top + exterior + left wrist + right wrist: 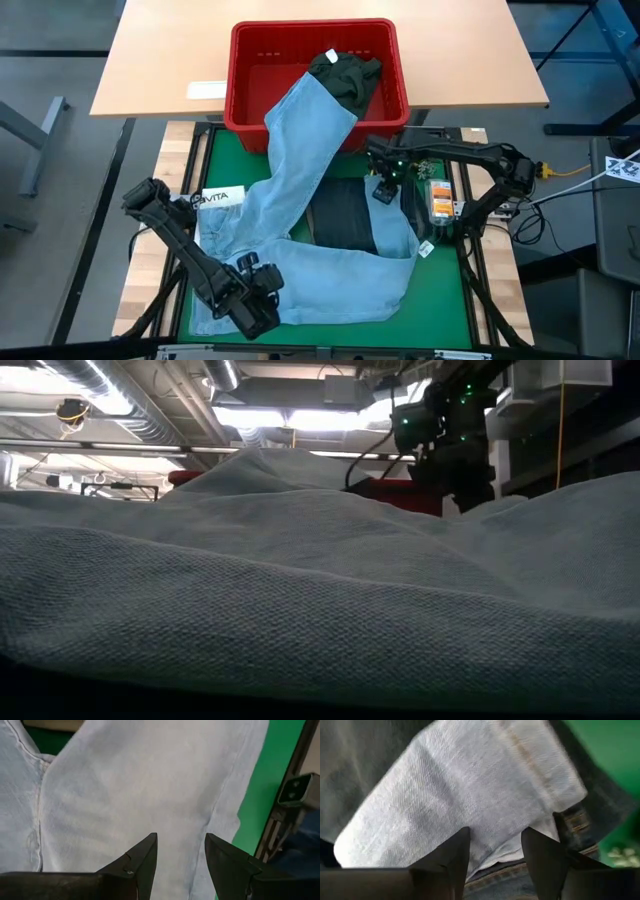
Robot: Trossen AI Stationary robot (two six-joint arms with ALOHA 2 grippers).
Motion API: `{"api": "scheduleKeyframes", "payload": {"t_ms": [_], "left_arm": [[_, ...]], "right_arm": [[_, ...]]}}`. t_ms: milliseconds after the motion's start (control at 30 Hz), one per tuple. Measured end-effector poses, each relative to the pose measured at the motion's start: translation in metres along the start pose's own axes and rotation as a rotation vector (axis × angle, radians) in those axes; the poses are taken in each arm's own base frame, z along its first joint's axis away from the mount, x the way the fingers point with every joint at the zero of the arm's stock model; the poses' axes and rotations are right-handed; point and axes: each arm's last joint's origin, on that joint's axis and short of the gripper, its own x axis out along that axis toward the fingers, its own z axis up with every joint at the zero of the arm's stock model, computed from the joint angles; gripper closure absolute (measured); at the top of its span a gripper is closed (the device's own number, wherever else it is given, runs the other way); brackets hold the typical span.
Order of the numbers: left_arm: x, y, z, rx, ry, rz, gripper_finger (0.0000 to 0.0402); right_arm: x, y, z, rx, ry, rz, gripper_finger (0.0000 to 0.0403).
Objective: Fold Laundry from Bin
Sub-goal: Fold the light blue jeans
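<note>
The light blue jeans [300, 215] lie spread over the green mat [225, 165], with one leg trailing up over the rim of the red bin [245, 75] and still partly inside it. A dark olive piece [345, 72] sits in the bin against that leg. Darker jeans [345, 215] lie on the mat, partly under the light ones.

The left gripper [180, 852] hovers over the near part of the light jeans, jaws apart and holding nothing. The right gripper [495, 847] hangs above the spot where light cloth overlaps the dark waistband, also open and empty.

The main risk, as I judge it, is the leg hung over the rim: pulling the jeans flat could drag the olive piece out with it, or catch on the rim and shift the bin. A second risk is at the right gripper: closing there could pinch both layers and lift the dark jeans too, spoiling the fold.
</note>
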Motion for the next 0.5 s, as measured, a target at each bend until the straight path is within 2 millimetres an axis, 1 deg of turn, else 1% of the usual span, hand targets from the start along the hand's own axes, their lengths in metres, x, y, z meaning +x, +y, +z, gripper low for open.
{"api": "scheduleKeyframes", "payload": {"t_ms": [67,133,200,333,400,500], "left_arm": [[0.005,0.002,0.002,-0.011,-0.002,0.005,0.0244],[0.013,0.005,0.002,-0.008,0.002,0.015,0.0244],[0.023,0.007,0.000,-0.001,0.008,0.020,0.0244],[0.046,0.013,-0.003,0.007,0.023,0.005,0.0244],[0.055,0.016,-0.005,0.011,0.018,0.003,0.0244],[0.067,0.023,-0.008,0.017,0.025,0.022,0.0244]], "right_arm": [[0.001,0.002,-0.001,-0.007,0.007,-0.001,0.0239],[0.001,0.005,-0.002,-0.019,0.005,-0.001,0.0263],[-0.001,0.010,-0.004,-0.037,-0.006,0.001,0.0298],[-0.008,0.019,-0.010,-0.074,-0.029,0.004,0.0381],[-0.014,0.023,-0.015,-0.092,-0.051,0.008,0.0393],[-0.023,0.029,-0.023,-0.094,-0.085,0.017,0.0380]]}}
